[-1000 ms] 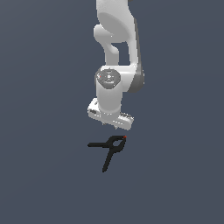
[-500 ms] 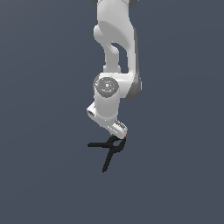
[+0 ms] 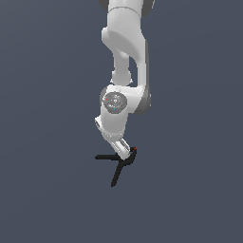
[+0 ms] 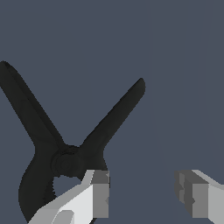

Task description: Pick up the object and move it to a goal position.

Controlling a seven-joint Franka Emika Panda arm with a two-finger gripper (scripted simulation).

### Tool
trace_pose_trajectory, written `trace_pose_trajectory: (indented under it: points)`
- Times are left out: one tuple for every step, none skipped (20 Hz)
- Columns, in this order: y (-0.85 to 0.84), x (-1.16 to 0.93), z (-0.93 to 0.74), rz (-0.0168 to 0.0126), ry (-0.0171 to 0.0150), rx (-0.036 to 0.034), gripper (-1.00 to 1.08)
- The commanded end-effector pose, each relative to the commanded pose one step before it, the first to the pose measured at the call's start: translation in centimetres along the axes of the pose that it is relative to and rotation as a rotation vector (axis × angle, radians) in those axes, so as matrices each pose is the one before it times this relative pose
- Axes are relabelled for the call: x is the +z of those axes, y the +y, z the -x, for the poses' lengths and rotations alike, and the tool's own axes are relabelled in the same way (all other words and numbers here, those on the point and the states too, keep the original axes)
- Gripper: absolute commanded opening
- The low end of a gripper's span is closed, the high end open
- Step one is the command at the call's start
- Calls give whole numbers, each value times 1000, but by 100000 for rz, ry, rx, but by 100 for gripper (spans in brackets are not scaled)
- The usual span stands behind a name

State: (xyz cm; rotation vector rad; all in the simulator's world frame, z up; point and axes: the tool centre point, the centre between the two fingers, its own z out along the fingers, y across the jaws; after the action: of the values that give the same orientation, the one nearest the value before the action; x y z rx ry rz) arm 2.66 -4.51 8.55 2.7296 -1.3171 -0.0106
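So basically we're at the "about to grab" stage and nothing is actually picked up yet. The small black spring clamp with two thin splayed handles and a rounded looped head [image 3: 118, 163] is lying flat on the plain dark grey-blue floor [image 3: 190, 190], directly under the white two-finger gripper [image 3: 124, 153], with its tiny red tip [image 3: 135, 149] poking out just beside the fingers on the exterior view's right. In the wrist view the gripper [image 4: 142, 192] has its fingers spread wide apart with bare floor between them, and one finger [image 4: 96, 192] sits right over the clamp's [image 4: 65, 153] looped head while the other is off to the side, well apart from it. To me that reads as not lined up around anything graspable yet: the clamp is beside the gap rather than inside it, though I can't tell if that one finger is touching the head or just above it. So reaching is mostly done; closing on it, lifting and carrying it to the goal are all left, and no goal marker shows in either view. Compared with a second ago, the arm has dropped lower and the wrist has tilted, so the fingers went from hanging clearly above the clamp to being right down at it. The clamp itself hasn't budged.
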Motion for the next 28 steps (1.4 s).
trace_pose_trajectory:
  points:
    - [-3, 453, -526, 758, 1237, 6767, 28]
    - [-16, 177, -202, 279, 512, 2629, 28]
    - [-22, 175, -200, 267, 528, 2621, 28]
    - [-27, 172, -198, 254, 545, 2614, 28]
    - [-33, 170, -196, 239, 560, 2607, 28]
    - [-39, 168, -194, 225, 576, 2600, 28]
    - [-45, 165, -191, 209, 590, 2592, 28]
    - [-50, 163, -189, 193, 605, 2586, 28]
    - [-56, 160, -187, 176, 618, 2578, 28]
    - [-62, 158, -183, 158, 632, 2570, 28]
    - [-67, 155, -180, 139, 644, 2563, 28]
    - [-73, 152, -177, 120, 656, 2555, 28]
    - [-78, 150, -173, 101, 668, 2547, 28]
    - [-84, 147, -170, 80, 678, 2540, 28]
    - [-89, 144, -166, 59, 688, 2532, 28]
    - [-93, 140, -160, 38, 692, 2504, 28]
    - [-94, 131, -149, 16, 668, 2382, 28]
    - [-92, 121, -138, -4, 638, 2247, 28]
    - [-91, 112, -126, -20, 607, 2112, 28]
    - [-88, 103, -115, -34, 574, 1979, 28]
    - [-85, 95, -105, -45, 541, 1847, 28]
    - [-82, 86, -96, -54, 506, 1716, 28]
    - [-78, 79, -86, -60, 470, 1585, 28]
    - [-73, 71, -78, -64, 434, 1456, 28]
    - [-68, 64, -69, -66, 397, 1326, 28]
    - [-62, 57, -61, -66, 360, 1199, 28]
    - [-57, 50, -53, -64, 323, 1070, 28]
    - [-51, 44, -46, -60, 285, 942, 28]
